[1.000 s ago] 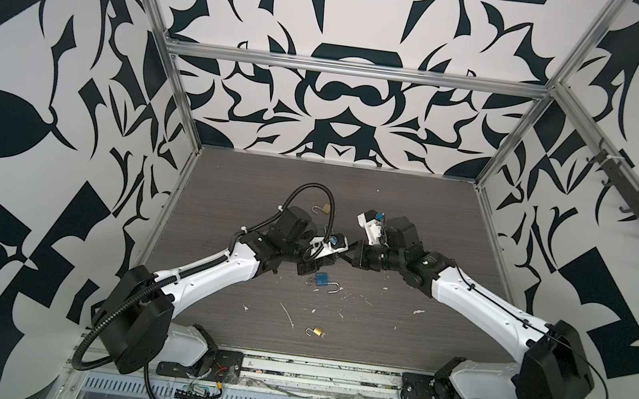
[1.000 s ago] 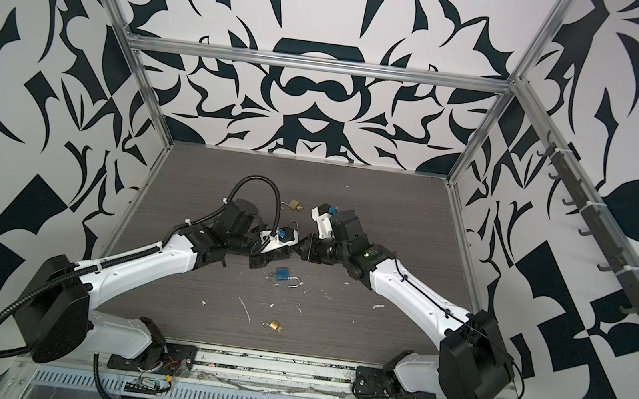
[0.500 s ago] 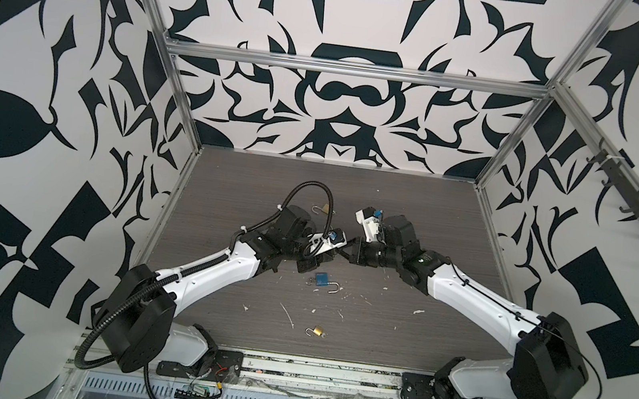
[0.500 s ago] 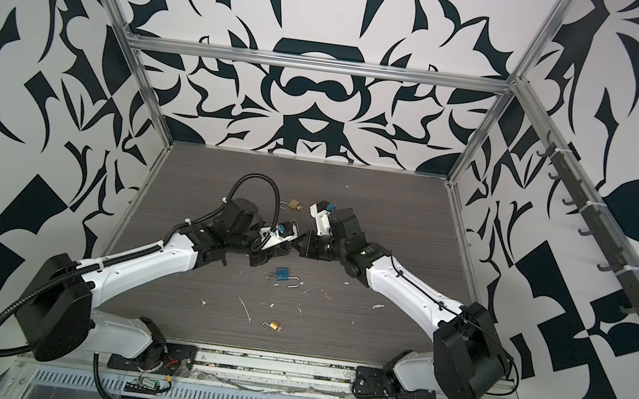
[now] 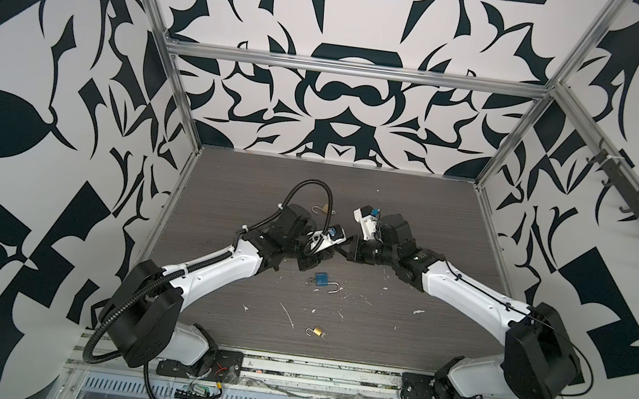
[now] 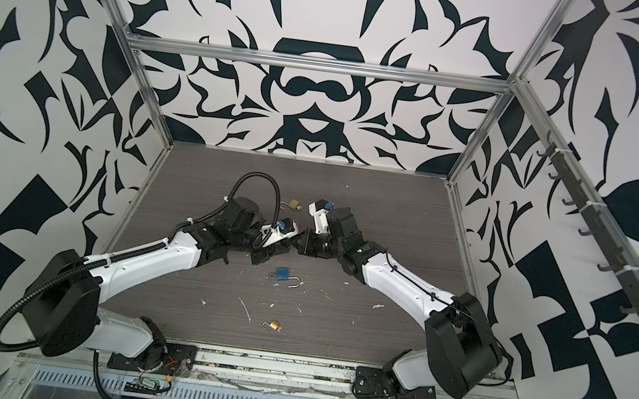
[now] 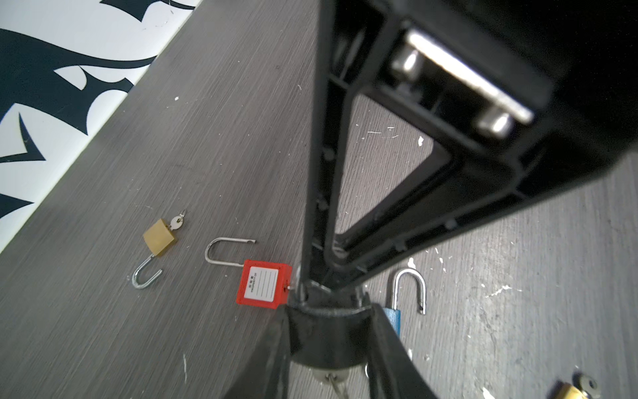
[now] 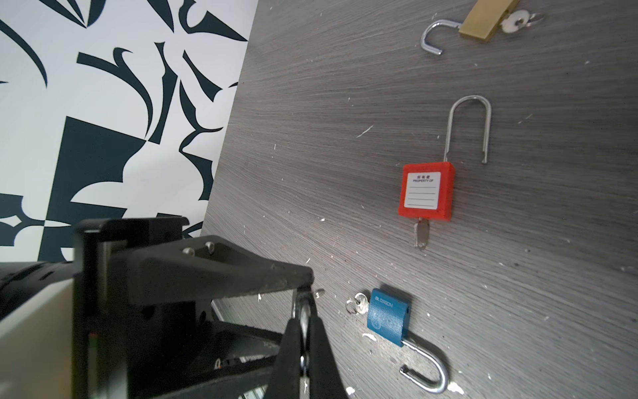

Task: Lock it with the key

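The red padlock (image 8: pixel 426 191) carries a white label printed PROPERTY OF, with a few small characters above it too fine to read and blank ruled lines below. The blue padlock (image 8: pixel 388 319) has a raised word on its face that starts BLOS, the rest unsure. Both lie flat on the grey table (image 5: pixel 248 183) with hoops sprung open and a small key (image 8: pixel 423 235) stuck in the base, as does a brass padlock (image 8: pixel 483 20); the red one lies between the brass one and the blue one. In both top views the two arms meet over the middle of the table and hide the red padlock altogether; the blue one sits just beside them at 6 o'clock, the brass one at 11 o'clock, and a second brass padlock (image 5: pixel 318 330) farther out at 6 o'clock, cut off at the frame edge in the left wrist view. The right claw (image 8: pixel 303 311) is pressed together on a thin silver key (image 8: pixel 303 321), seen edge-on, above the table. The left claw (image 7: pixel 331 312) pinches a dark rounded lump (image 7: pixel 328 340), jaws slightly apart around it; the right claw's tip meets that lump, but whether it is a lock, and whether the silver key sits in it, cannot be made out
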### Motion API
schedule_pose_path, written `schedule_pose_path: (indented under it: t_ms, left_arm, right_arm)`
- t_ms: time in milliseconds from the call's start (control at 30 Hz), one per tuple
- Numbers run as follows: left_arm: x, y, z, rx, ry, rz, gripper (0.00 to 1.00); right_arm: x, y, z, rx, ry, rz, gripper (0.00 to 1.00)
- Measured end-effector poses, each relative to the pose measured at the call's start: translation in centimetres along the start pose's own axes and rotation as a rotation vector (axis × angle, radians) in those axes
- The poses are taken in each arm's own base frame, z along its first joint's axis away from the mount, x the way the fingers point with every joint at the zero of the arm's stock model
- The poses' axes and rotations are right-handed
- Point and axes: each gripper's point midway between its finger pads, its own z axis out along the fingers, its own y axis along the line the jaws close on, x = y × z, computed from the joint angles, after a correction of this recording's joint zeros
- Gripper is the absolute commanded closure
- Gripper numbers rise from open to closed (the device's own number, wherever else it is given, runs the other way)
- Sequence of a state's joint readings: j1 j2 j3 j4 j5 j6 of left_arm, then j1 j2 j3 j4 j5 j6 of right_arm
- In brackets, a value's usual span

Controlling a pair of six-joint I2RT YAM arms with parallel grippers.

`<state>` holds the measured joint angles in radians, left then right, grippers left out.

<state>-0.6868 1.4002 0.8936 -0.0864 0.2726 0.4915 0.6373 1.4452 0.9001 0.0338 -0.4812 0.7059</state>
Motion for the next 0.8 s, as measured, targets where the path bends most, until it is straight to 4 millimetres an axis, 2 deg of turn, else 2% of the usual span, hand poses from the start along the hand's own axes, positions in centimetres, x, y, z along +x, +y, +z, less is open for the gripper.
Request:
schedule_pose_path:
  t_ms: [367,533,633,733,800]
  left_arm:
    - [-0.2,0.6,-0.1,-0.021,-0.007,-0.026,1.0]
    - [-1.2,1.2,0.0,-0.062,-0.059,-0.012,1.0]
    - [-1.4,0.9,-0.2,-0.083,-0.111,-0.023,1.0]
    - [-1.3,0.3,-0.6,-0.096,-0.153,-0.053,1.0]
    - [-1.3,0.0,-0.9,-0.104,-0.174,-0.076,1.0]
  right_arm:
    - [-0.7,0.2,0.1,-0.003,-0.019,-0.018,1.0]
    - [-1.9,0.6,-1.0,0.025,-0.054,-0.05,1.0]
    - [-2.1,0.9,-1.5,0.036,-0.042,-0.062,1.0]
    - [-1.8,1.2,-1.9,0.041,-0.005,-0.07,0.83]
    - [-1.8,1.3,-2.2,0.048,0.01,-0.063,0.66]
